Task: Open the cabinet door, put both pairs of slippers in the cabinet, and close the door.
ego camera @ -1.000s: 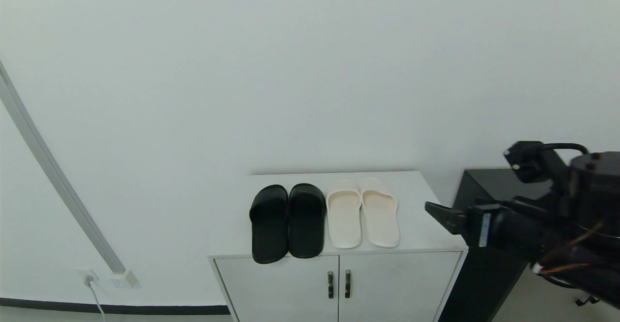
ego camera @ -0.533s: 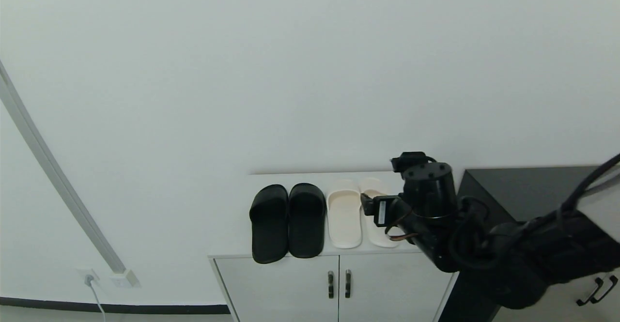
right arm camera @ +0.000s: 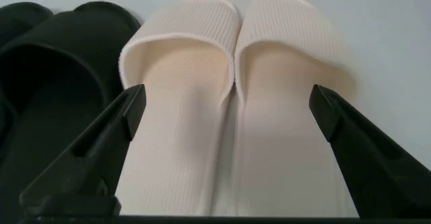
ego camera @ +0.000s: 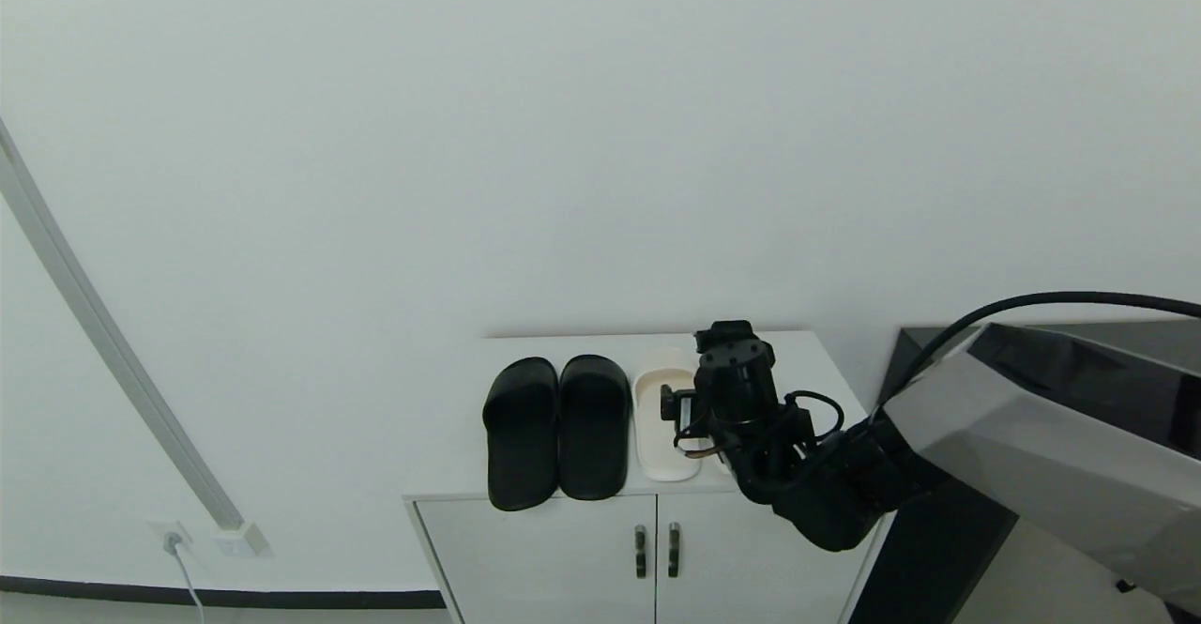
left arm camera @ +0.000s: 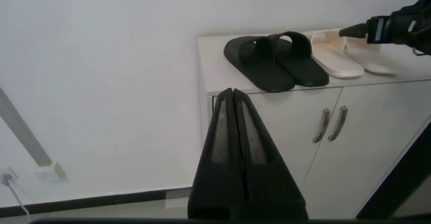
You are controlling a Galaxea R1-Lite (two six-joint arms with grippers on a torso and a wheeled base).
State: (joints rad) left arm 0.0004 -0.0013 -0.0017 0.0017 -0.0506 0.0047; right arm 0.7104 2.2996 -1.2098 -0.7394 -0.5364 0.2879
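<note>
A pair of black slippers (ego camera: 556, 432) and a pair of cream slippers (ego camera: 664, 427) lie side by side on top of the white cabinet (ego camera: 450, 474). Both cabinet doors are shut, with their handles (ego camera: 657, 551) at the middle. My right gripper (ego camera: 683, 413) hovers over the cream pair and hides the right-hand cream slipper. In the right wrist view it is open (right arm camera: 227, 96), its fingers (right arm camera: 101, 163) spread to either side of the cream slippers (right arm camera: 236, 116). My left gripper (left arm camera: 233, 93) is shut on nothing, in front of the cabinet and apart from the door handles (left arm camera: 330, 123).
A black piece of furniture (ego camera: 929, 549) stands a little apart from the cabinet's right side. On the wall to the left are a slanted conduit (ego camera: 103, 333) and a socket with a plugged cable (ego camera: 172, 541).
My right arm has swung leftwards from the right edge over the cabinet top and now sits over the cream slippers. The slippers and doors have not moved.
</note>
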